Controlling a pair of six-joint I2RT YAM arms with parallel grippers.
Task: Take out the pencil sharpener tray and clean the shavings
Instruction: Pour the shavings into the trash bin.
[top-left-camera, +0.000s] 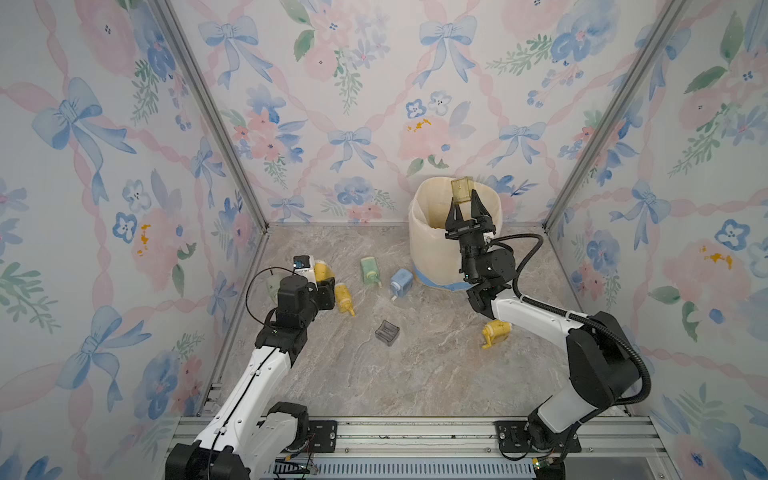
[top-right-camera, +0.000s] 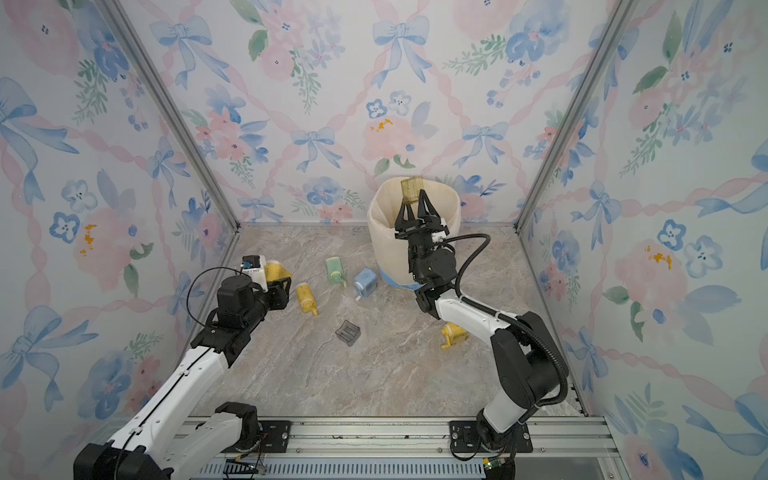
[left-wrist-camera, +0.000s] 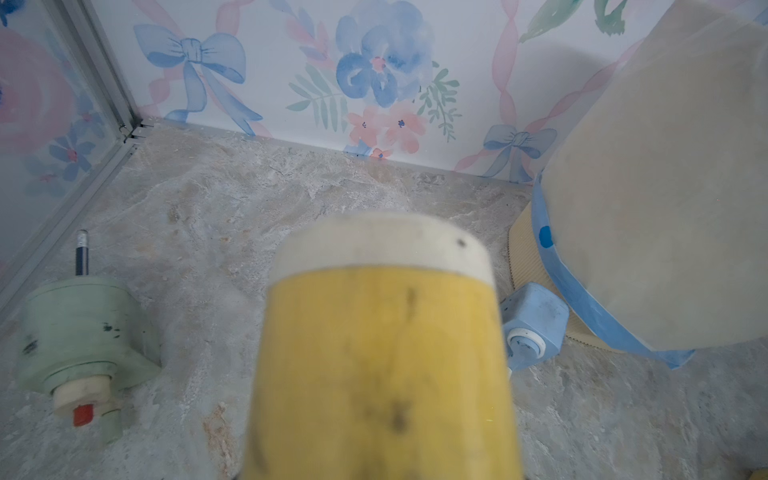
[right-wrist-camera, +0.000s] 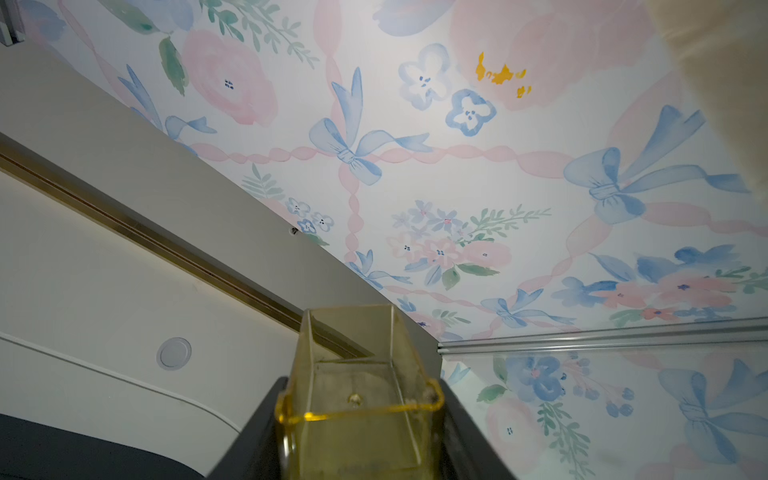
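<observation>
Fig. | right gripper (top-left-camera: 465, 202) clamped on yellow shavings tray (top-left-camera: 461, 189) – long axis 12–6 o'clock, tray at its 12, over cream bin (top-left-camera: 419, 237) | left gripper (top-left-camera: 325, 283) closed on yellow sharpener body (top-left-camera: 321, 271), table's 9 o'clock | right arm nearer the bin

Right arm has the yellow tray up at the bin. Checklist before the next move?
1. Right gripper grip on yellow tray: ok, jaws shut on it.
2. Tray over bin opening: ok in both top views.
3. Tray emptied: cannot tell; looks clear but for one speck in the right wrist view.
4. Left gripper holding yellow sharpener: ok, shut on it.
5. Sharpener's tray slot facing the right arm: cannot tell.
6. Loose grey tray on table: ok, apart from both arms.
</observation>
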